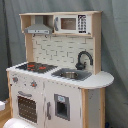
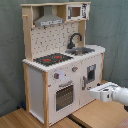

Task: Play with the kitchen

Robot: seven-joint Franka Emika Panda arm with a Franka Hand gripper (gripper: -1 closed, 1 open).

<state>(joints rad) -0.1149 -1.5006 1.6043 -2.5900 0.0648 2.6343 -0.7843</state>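
The toy kitchen (image 1: pixel 50 50) (image 2: pixel 50 37) is white and light wood and shows in both exterior views. It has a black-red hob (image 1: pixel 36 66) (image 2: pixel 52 59), a black faucet (image 1: pixel 84 59) (image 2: pixel 75 39) over the sink (image 1: pixel 70 74) (image 2: pixel 82 50), an oven door (image 1: pixel 27 107) (image 2: pixel 64 95), a grey hood (image 1: pixel 39 27) (image 2: pixel 49 20) and a small microwave cupboard (image 1: pixel 70 23) (image 2: pixel 76 12). In the second exterior view my white gripper (image 2: pixel 93 92) reaches in from the right, low in front of the lower cupboard door (image 2: pixel 91 74), holding nothing that shows.
The kitchen stands on a light wooden floor or table (image 2: pixel 30 119) in front of a grey-green curtain (image 2: pixel 116 30). A rounded shelf (image 1: pixel 100 79) sticks out at the sink end of the counter.
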